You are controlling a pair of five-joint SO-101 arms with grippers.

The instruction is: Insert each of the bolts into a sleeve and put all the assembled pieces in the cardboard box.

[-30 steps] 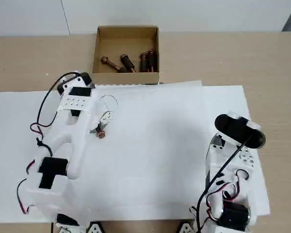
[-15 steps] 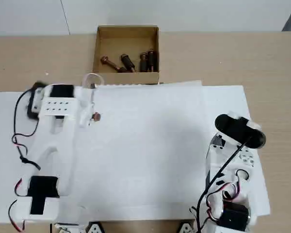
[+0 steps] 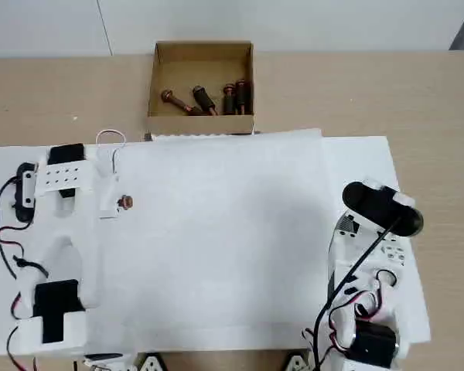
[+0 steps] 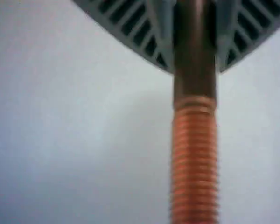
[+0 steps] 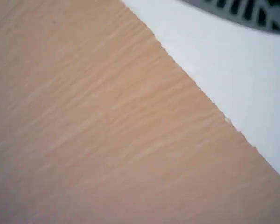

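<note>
Left gripper (image 4: 194,49) is clamped tight on a copper bolt (image 4: 194,154), threaded end sticking out, over the left side of the white sheet (image 3: 240,232) and well apart from the cardboard box (image 3: 203,49). The box has several assembled pieces (image 3: 209,99) inside. Right arm (image 3: 375,232) sits folded at the sheet's right edge.

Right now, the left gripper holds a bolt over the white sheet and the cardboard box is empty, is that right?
Not quite: the high view shows several copper pieces in the cardboard box. The left gripper does hold a bolt over the white sheet.
</note>
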